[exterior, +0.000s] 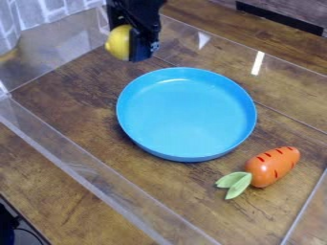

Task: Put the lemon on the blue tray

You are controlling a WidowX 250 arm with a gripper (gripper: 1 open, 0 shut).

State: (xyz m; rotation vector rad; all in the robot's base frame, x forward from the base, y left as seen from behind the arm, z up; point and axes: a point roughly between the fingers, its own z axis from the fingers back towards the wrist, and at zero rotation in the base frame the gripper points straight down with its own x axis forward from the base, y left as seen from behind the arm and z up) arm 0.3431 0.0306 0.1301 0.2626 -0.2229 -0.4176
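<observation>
1. Directions as the camera view has them.
2. Lemon (124, 41): in my gripper (137, 34), off the table (76, 96), up and left of the blue tray (186, 113), nearer the far side.
3. Blue tray: flat on the table, roughly mid-view, nothing on it.
4. Carrot (272, 167): on the table, right of the tray and nearer the front, lying diagonally. Leaf end (235, 183) front-left, other end back-right. Near the rim, outside the tray.
5. Clear barrier (76, 172): runs diagonally along the left and front, tray and carrot behind it.
6. Cables (18, 230): front-left corner.
</observation>
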